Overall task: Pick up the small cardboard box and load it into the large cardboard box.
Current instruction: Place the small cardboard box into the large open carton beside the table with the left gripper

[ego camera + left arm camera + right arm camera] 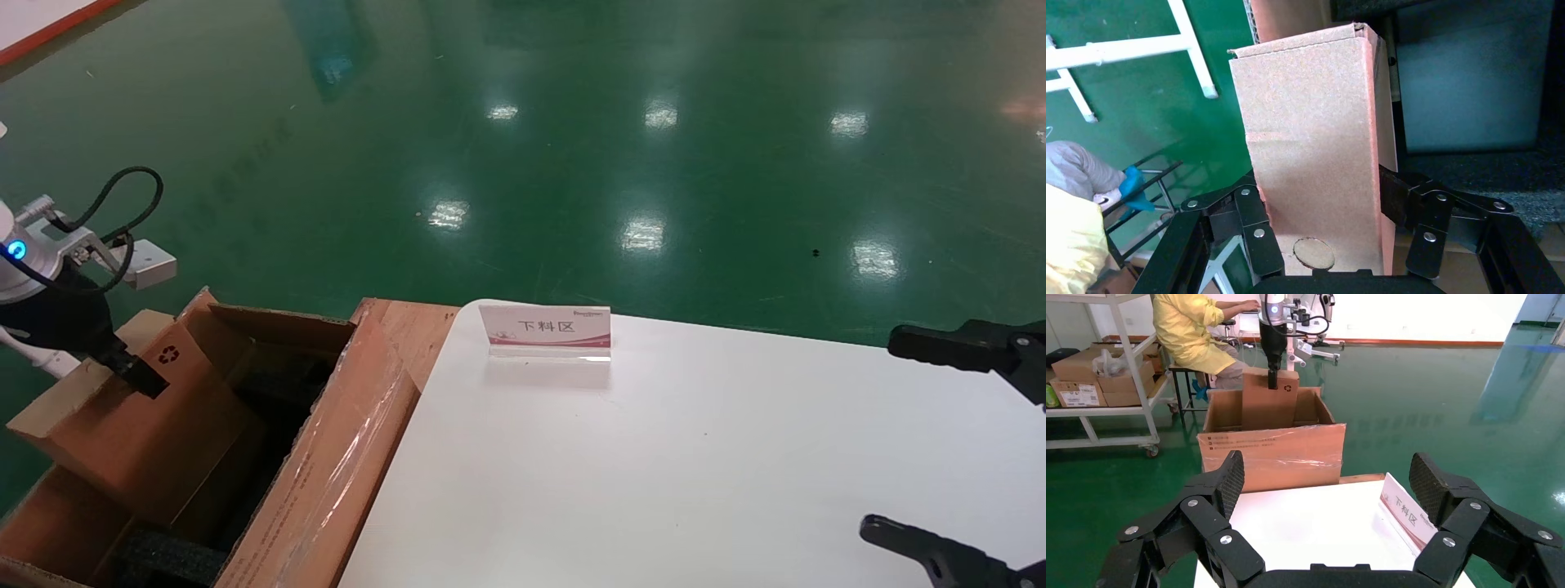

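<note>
My left gripper (pixel 140 374) is shut on the small cardboard box (pixel 139 425), clamping its upper edge near the black recycling symbol. The box hangs tilted over the open large cardboard box (pixel 343 474), its lower end down inside the opening. In the left wrist view the fingers (pixel 1254 214) press both broad faces of the small cardboard box (pixel 1315 141); black foam (pixel 1474 177) lies beyond. The right wrist view shows the small cardboard box (pixel 1269 407) standing in the large cardboard box (pixel 1272 456). My right gripper (pixel 881 433) is open over the table's right side, holding nothing.
A white table (pixel 695 457) stands right of the carton, with a small sign stand (pixel 545 331) at its far edge. Behind the carton a person in yellow (pixel 1193 331) sits beside a shelf cart (pixel 1095 373) with boxes. Green floor surrounds everything.
</note>
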